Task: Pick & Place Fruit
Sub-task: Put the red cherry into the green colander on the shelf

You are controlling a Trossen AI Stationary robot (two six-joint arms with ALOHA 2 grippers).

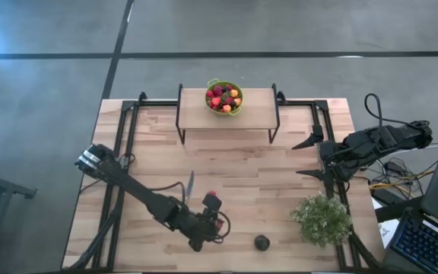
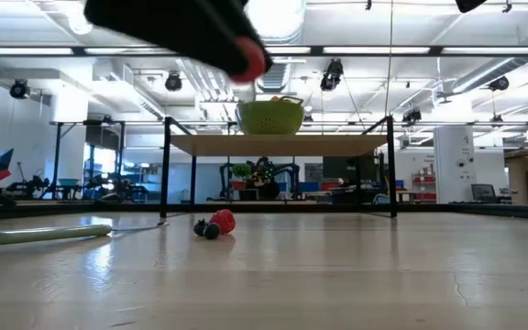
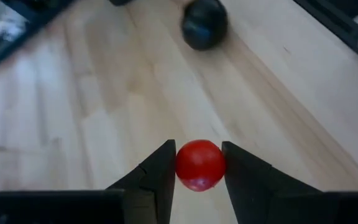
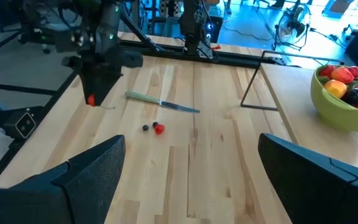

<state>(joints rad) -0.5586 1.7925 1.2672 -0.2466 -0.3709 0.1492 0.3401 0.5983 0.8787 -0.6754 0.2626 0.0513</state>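
Red and smooth, the berry (image 3: 199,165) sat pinched in the left gripper (image 3: 197,171) (likely slippery, light). The right gripper (image 4: 191,168) stood spread; gripping across the berry's middle seemed wisest.

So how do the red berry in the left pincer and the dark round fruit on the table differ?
The red berry is bright red and small; the dark round fruit is near-black and bigger. The berry is clamped in the left pincer above the table; the dark fruit lies loose on the wood. Both are round, and neither is in the green bowl.
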